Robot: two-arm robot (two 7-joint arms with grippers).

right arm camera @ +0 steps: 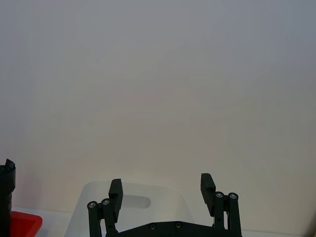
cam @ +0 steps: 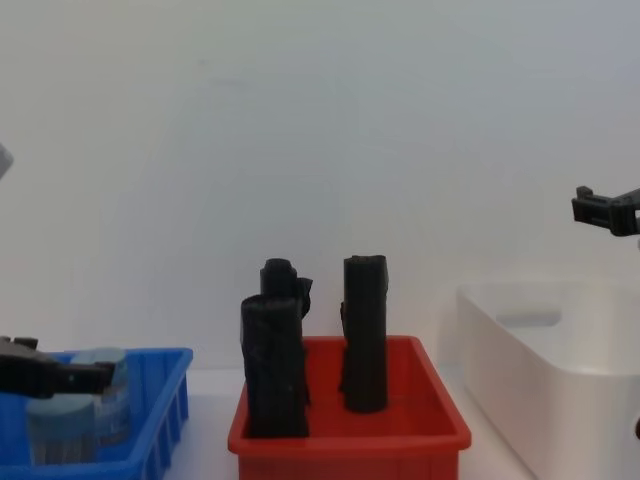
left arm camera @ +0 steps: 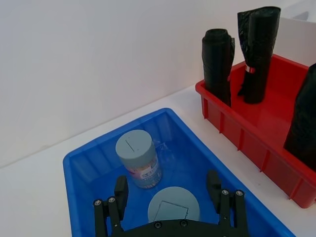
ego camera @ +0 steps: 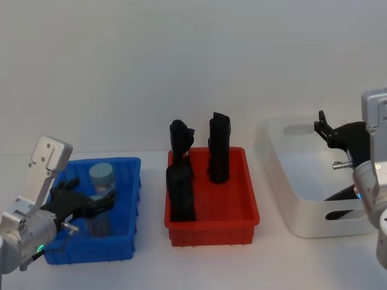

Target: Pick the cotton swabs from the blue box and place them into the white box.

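Two cotton swabs jars with grey-blue lids stand in the blue box (ego camera: pixel 124 244). One jar (left arm camera: pixel 138 158) is toward the back; the other (left arm camera: pixel 174 204) sits directly under my left gripper (left arm camera: pixel 168 187). That gripper is open, one finger on each side of the near jar's lid with a gap on both sides. In the head view the left gripper (ego camera: pixel 97 202) hangs over the box beside the back jar (ego camera: pixel 103 177). My right gripper (ego camera: pixel 326 130) is open and empty, raised above the white box (ego camera: pixel 302 205) at the right.
A red bin (ego camera: pixel 211 211) holding three upright black rolls (ego camera: pixel 219 148) stands between the blue box and the white box. The white box (right arm camera: pixel 163 202) has its oval handle recess on the far wall. A plain white wall closes off the table behind.
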